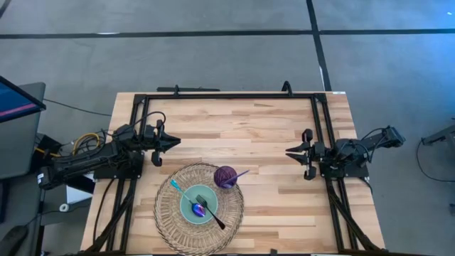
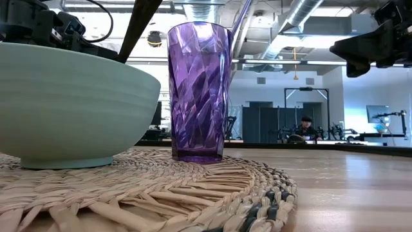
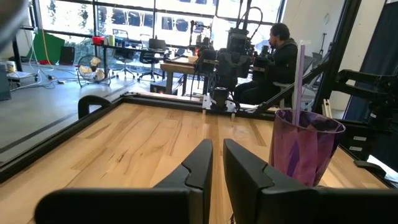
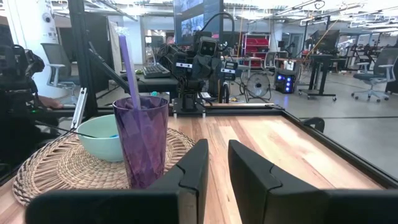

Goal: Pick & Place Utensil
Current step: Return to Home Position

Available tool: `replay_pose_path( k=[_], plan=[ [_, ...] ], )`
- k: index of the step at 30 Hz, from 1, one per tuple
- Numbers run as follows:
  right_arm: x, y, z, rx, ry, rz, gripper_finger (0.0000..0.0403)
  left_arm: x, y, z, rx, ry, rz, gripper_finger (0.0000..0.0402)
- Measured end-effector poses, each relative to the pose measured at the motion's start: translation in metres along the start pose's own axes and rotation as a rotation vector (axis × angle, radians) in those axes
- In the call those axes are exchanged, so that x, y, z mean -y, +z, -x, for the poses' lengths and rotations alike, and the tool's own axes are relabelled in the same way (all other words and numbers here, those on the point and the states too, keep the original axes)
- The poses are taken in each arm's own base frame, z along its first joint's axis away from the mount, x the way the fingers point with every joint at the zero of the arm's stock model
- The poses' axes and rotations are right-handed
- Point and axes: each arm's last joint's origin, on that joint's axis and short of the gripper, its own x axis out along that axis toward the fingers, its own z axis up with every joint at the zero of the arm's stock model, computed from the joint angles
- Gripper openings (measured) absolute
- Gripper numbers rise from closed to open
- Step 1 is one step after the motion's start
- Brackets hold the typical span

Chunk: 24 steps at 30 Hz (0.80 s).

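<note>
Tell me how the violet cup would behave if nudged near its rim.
Likely tips: the violet cup is tall, narrow-based, on an uneven woven mat. Its faceted plastic-looking wall probably feels light and slick. The straw would likely shift inside.

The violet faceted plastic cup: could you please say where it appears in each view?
High view: the violet faceted plastic cup, just below centre.
Low view: the cup, centre.
Left wrist view: the cup, close ahead.
Right wrist view: the cup, close ahead.
Shared landmark: the thin violet straw in it.
</note>
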Motion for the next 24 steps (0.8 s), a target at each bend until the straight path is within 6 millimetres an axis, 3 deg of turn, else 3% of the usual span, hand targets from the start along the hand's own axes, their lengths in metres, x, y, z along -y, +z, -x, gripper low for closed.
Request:
replay_pose_path(
  k=[24],
  plan=[
    [0.0,0.0,0.0,0.0,0.0,0.0,0.0056,0.0015,-0.0006,-0.0008,-0.005,-0.016,0.005,0.004]
  ],
)
